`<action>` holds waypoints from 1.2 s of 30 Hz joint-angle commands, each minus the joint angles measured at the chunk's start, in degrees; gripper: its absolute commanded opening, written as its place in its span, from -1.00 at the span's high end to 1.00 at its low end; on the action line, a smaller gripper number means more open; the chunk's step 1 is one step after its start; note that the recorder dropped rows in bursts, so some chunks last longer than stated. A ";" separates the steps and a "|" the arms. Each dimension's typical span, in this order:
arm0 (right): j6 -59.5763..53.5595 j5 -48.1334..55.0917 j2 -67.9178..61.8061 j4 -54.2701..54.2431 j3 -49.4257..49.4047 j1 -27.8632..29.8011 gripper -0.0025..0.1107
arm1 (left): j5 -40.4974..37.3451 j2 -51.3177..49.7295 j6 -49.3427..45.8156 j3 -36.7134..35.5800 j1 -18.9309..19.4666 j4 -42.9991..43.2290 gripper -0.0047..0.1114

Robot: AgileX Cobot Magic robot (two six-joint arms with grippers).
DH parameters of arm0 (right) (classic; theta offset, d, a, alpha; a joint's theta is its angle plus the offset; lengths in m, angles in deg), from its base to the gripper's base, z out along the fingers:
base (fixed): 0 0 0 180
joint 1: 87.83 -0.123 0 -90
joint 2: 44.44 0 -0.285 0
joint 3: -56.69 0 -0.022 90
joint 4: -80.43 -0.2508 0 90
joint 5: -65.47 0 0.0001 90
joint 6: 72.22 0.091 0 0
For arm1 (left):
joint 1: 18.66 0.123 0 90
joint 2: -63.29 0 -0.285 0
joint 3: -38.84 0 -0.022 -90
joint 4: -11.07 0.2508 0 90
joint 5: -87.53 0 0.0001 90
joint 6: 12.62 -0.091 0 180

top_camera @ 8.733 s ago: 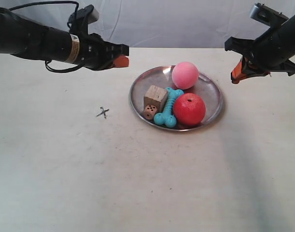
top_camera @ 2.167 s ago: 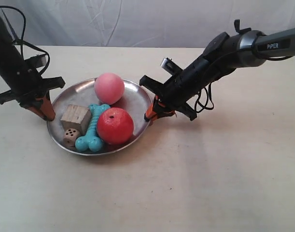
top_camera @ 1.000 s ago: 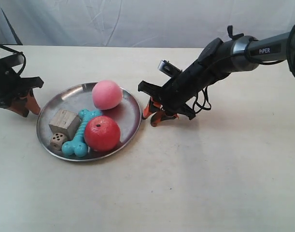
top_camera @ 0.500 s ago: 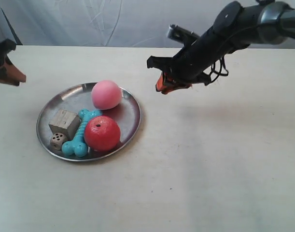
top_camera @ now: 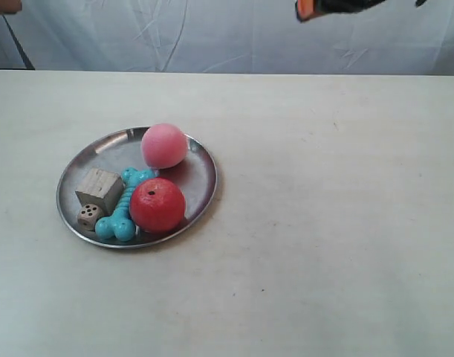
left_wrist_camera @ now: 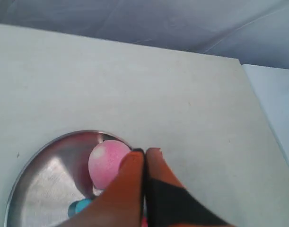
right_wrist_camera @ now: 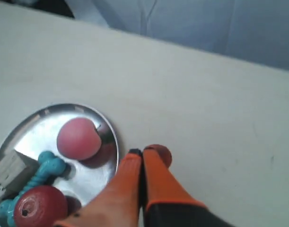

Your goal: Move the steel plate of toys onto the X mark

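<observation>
Steel plate [top_camera: 108, 152] sits on the table [top_camera: 323, 223], left of centre in the exterior view, flat, with all the toys on it. Pink ball [top_camera: 164, 145] is at the plate's upper rim and the red ball [top_camera: 157, 205] at its lower right. Turquoise bone [top_camera: 125, 204] lies between the red ball and the wooden cube [top_camera: 100, 188], touching the red ball. Small die [top_camera: 88, 216] is just below the cube, near the lower-left rim. Left gripper [left_wrist_camera: 144, 156]: orange fingers [left_wrist_camera: 130, 179] pressed together, tips touching, pinching nothing; it is raised high, off to the left of the plate [left_wrist_camera: 49, 165] and behind it, no contact visible. Right gripper [right_wrist_camera: 142, 152]: fingers [right_wrist_camera: 156, 179] also pressed together and pinching nothing, raised high, well to the right of the plate [right_wrist_camera: 35, 127] and behind it, touching nothing. That view also shows the pink ball [right_wrist_camera: 79, 138], bone [right_wrist_camera: 42, 172], red ball [right_wrist_camera: 40, 205] and cube [right_wrist_camera: 12, 170] on the plate. In the exterior view only an orange tip of the arm at the exterior view's left [top_camera: 4, 6] shows in the top-left corner. A sliver of the arm at the exterior view's right [top_camera: 338, 6] shows at the top edge. Both are well apart from the plate.
</observation>
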 commanded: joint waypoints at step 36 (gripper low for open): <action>3.65 -13.49 66.83 1.79 -44.15 0.15 0.96 | 3.26 18.24 -17.31 -22.74 -5.59 -16.72 0.92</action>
